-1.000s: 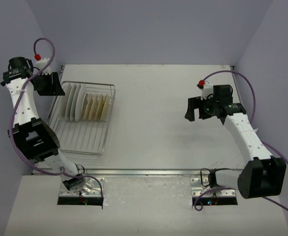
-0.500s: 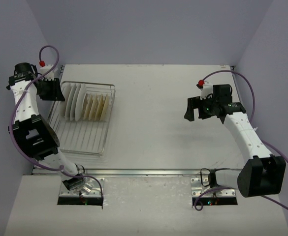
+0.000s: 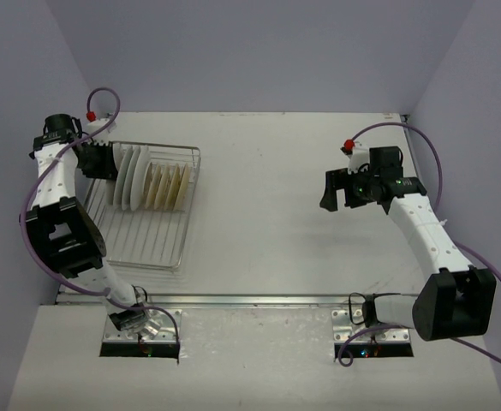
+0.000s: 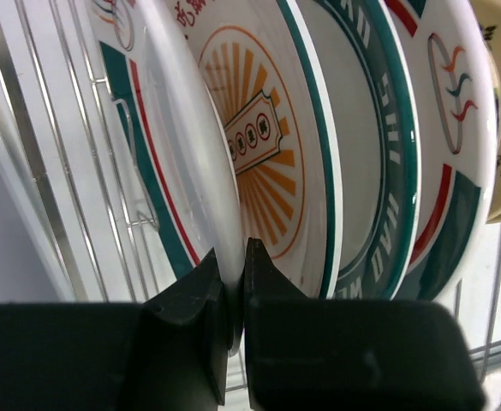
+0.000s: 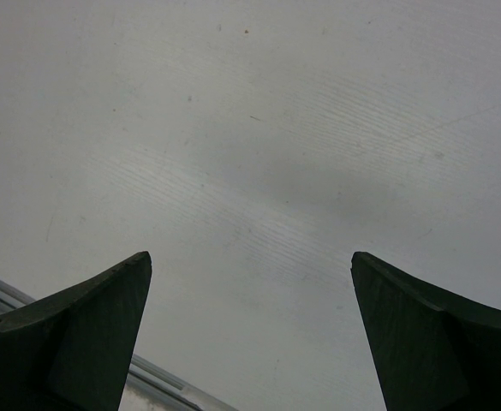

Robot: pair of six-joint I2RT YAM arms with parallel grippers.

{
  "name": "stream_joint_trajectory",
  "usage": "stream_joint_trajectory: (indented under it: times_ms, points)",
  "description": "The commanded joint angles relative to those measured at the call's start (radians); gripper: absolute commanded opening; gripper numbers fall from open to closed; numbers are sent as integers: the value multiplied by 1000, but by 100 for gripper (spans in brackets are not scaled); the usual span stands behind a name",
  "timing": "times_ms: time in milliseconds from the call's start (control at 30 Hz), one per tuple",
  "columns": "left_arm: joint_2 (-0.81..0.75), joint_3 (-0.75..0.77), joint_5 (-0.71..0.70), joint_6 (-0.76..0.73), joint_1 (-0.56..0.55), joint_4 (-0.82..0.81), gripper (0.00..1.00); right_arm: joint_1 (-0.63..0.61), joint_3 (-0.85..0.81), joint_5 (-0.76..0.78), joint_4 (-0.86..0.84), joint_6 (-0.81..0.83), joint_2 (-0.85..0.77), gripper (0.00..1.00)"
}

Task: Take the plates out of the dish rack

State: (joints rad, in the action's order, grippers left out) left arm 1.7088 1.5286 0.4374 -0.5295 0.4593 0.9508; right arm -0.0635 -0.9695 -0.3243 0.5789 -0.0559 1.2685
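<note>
Plates [image 3: 143, 178]: glazed, stiff, slick, probably fragile; stood edge-on in dish rack [image 3: 152, 244], nine o'clock on table [image 3: 276, 223]. Best held by rim: left gripper [image 4: 235, 287] was clamped on end plate [image 4: 173, 111] there; right gripper [image 3: 340, 190] gaped empty.

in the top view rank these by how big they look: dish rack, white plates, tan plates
1. dish rack: largest by far
2. white plates: edge-on, taller than the tan ones
3. tan plates: smallest
All sit together in the rack, so nearness to the camera hardly affects this.
</note>
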Motion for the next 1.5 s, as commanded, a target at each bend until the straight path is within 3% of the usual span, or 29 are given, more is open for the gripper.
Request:
stream_joint_trajectory:
  times_ms: [0,333,667,800,867,967,1000,1133,1300,1467]
  points:
    - [9,47,33,0,5,-14,0,-4,-47,-25,-5,-7,2,99]
    - [35,233,172,22,21,115,0,-4,-59,-74,15,-10,-6,99]
    - [110,636,334,24,75,329,0,-4,-96,-114,36,-39,-21,99]
    - [56,738,313,2,66,308,0,-4,-135,-117,49,-73,-40,99]
    - [-20,717,284,-53,45,249,0,-4,-160,-113,50,-95,-48,99]
    - [-189,554,116,-161,-111,159,0,-4,-194,-119,50,-134,-65,99]
    - [-235,493,1,-229,-164,86,0,-4,-218,-129,51,-148,-69,99]
    - [-456,168,-245,-406,-469,-132,0,-2,-296,-230,72,-190,-63,99]
    - [-537,42,-394,-550,-766,-176,0,-2,-368,-328,87,-288,-28,99]
    - [-688,-298,-614,-861,-1095,-404,0,4,-429,-457,90,-391,49,99]
